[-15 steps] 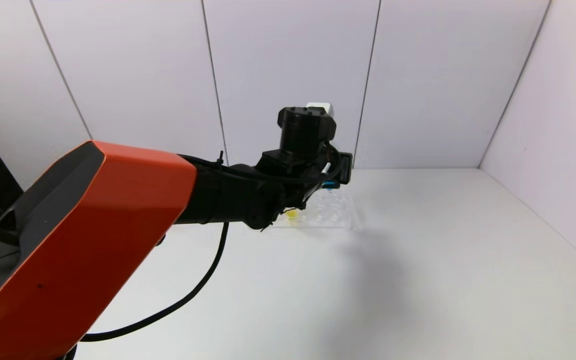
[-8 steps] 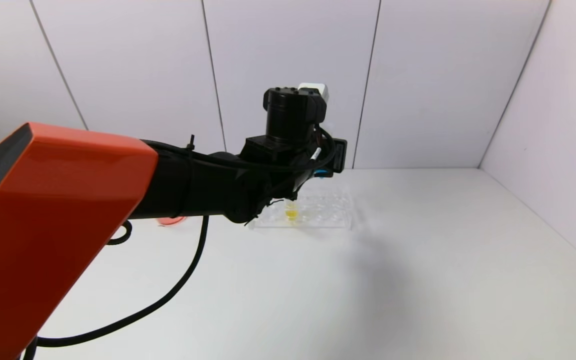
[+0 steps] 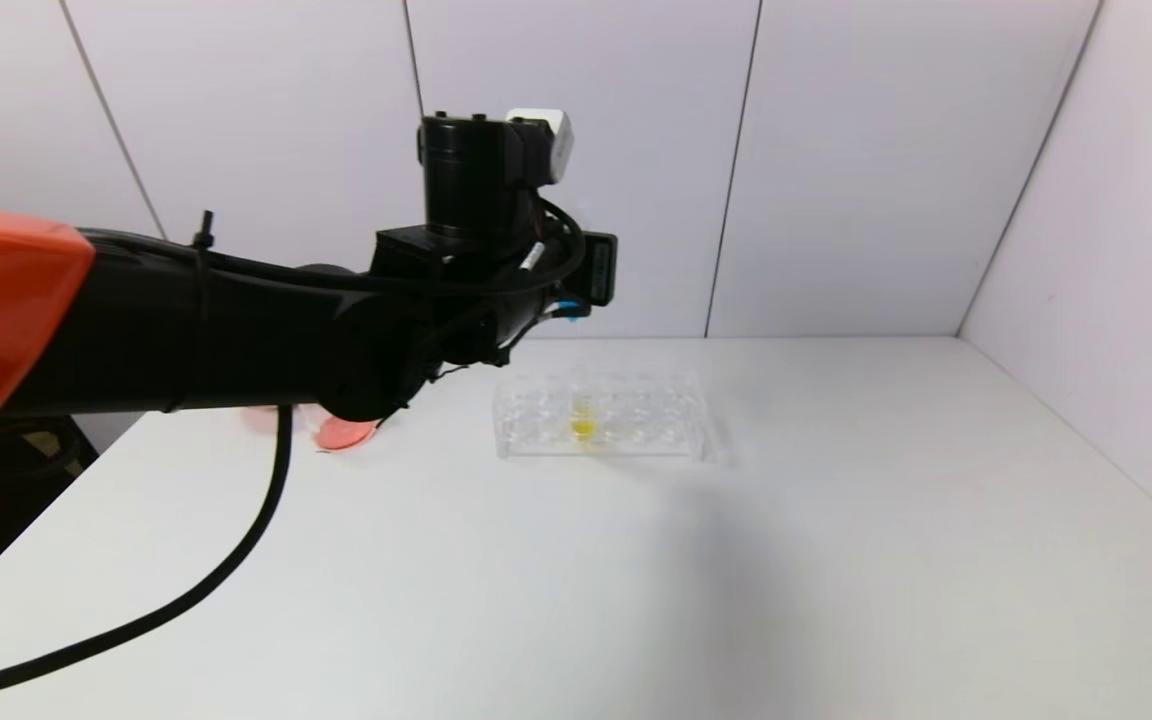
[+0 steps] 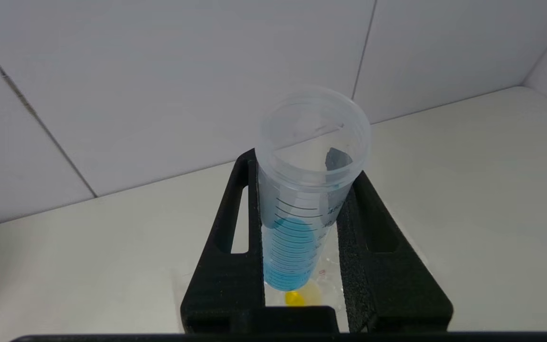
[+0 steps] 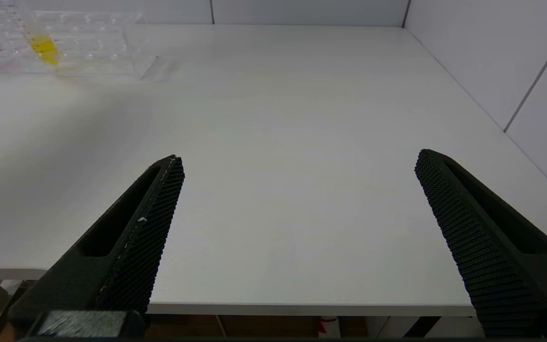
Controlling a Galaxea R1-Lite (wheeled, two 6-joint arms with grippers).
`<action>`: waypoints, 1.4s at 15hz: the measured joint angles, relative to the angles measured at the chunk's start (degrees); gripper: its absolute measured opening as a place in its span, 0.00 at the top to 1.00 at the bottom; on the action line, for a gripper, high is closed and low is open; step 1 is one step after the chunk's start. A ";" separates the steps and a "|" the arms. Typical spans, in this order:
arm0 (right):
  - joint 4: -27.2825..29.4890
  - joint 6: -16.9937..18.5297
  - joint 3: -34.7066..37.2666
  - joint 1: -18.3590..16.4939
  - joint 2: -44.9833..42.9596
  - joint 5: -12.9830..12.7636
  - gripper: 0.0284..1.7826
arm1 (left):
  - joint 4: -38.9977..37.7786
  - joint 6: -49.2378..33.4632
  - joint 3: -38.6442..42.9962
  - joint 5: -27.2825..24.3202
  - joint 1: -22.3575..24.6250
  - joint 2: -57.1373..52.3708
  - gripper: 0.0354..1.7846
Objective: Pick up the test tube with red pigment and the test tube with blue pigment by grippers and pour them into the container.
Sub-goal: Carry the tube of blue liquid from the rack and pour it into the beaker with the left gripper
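The test tube with blue pigment [image 4: 292, 247] is a clear graduated tube with blue liquid at its tip. My left gripper [image 4: 304, 166] is shut on it and holds it upright, open mouth up. In the head view that gripper [image 3: 576, 300] hangs high above the table, up and left of the clear tube rack [image 3: 636, 440], with a bit of blue [image 3: 568, 308] showing under it. My right gripper [image 5: 299, 164] stands open and empty over the table's front edge. The test tube with red pigment and the container are out of view.
A yellow-liquid tube [image 3: 583, 428] stands in the rack's middle, also seen below the held tube [image 4: 294, 298]. A pink bowl [image 3: 346, 432] lies left of the rack, partly behind my left arm. White walls close the table's back and right side.
My left arm has lifted and swung to the left with the blue tube. The whole rack and the pink bowl have come into sight from behind it.
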 joint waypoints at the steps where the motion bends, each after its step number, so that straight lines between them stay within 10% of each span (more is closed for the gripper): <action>1: 0.00 0.00 0.00 0.05 0.00 0.00 0.00 | -0.09 0.18 1.83 0.04 1.30 -1.50 0.76; 21: 0.00 0.02 0.00 0.05 0.00 0.00 0.00 | -7.42 1.46 19.03 -7.89 31.84 -12.54 0.76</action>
